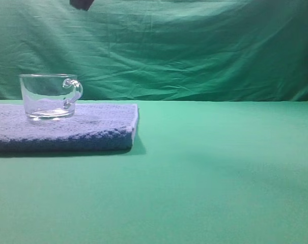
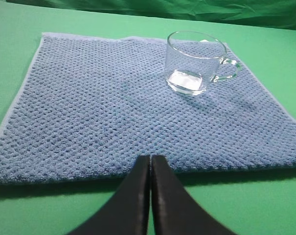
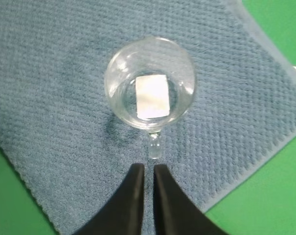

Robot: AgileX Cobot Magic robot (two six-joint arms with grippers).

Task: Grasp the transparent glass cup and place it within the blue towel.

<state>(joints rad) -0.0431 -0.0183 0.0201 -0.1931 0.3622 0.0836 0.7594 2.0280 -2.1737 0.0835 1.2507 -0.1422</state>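
Exterior high view gives me the plainest read: the transparent glass cup [image 1: 49, 95] stands upright on the blue towel [image 1: 98, 128], handle turned toward the towel's right edge, nothing touching it. From how things lie, I judge the placing done; the cup sits inside the towel's borders, well in from the front edge. What is left, if anything, is to pull the arms clear and leave it alone.

From the right wrist camera I look almost straight down into the cup [image 3: 150, 83], its thick base catching a bright reflection. The right jaws [image 3: 148, 183] are closed to a thin slit and hold nothing; their tips sit just short of the cup's handle [image 3: 155, 147], which points back at them. They look to be above it, not touching, though I cannot be sure of the height from this angle.

Left wrist camera shows the left jaws [image 2: 150, 169] pressed together, empty, over the near edge of the towel [image 2: 89, 112]. The cup [image 2: 194, 63] is well apart from them, toward the far right corner, handle pointing right. The green surface [image 2: 265, 49] shows all round the towel.

A dark bit of arm [image 1: 81, 4] pokes in at the top of the high view
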